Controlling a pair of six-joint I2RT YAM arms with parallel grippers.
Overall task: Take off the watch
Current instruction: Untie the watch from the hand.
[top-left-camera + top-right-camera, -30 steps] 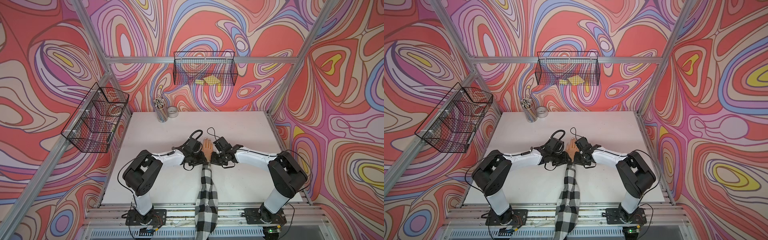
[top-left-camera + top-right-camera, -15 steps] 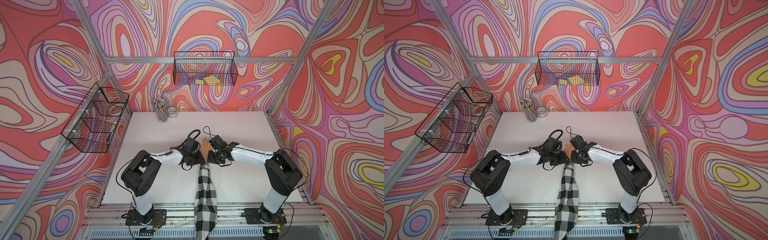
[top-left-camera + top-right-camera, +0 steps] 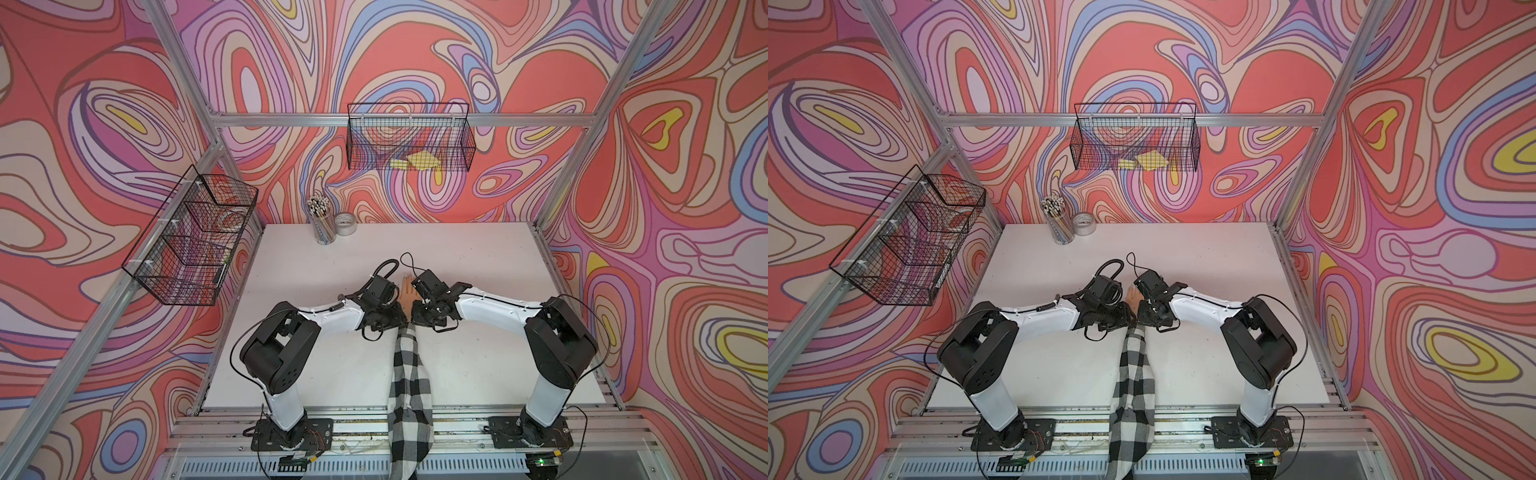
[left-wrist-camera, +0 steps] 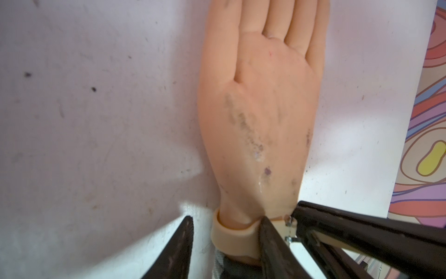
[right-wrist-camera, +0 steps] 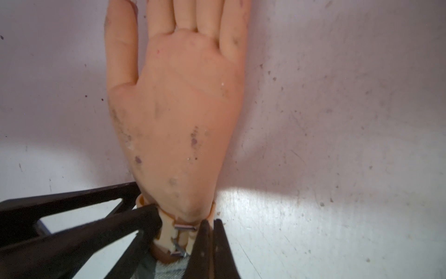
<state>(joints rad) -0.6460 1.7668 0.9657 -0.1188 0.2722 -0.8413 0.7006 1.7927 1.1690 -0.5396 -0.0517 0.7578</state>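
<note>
A mannequin hand [image 3: 406, 291] lies palm up mid-table, its arm in a black-and-white checked sleeve [image 3: 409, 374]. The watch [image 4: 233, 239] shows only as a beige strap round the wrist, with its metal buckle [image 5: 184, 227] on top; the dial is hidden. My left gripper [image 4: 226, 218] is open and straddles the thumb-side edge of the strap: one finger rests on the wrist, the other stands on the table, a gap away. My right gripper [image 5: 212, 221] is shut, fingers pressed together right beside the buckle. In both top views the two grippers meet over the wrist [image 3: 1136, 318].
A cup of pencils [image 3: 322, 226] and a tape roll [image 3: 345, 224] stand at the table's far left corner. One wire basket [image 3: 195, 237] hangs on the left wall, another wire basket [image 3: 411, 143] on the back wall. Cables loop above both wrists.
My right gripper has moved left, in against the wrist by the buckle, staying shut. The left gripper has hardly moved.
</note>
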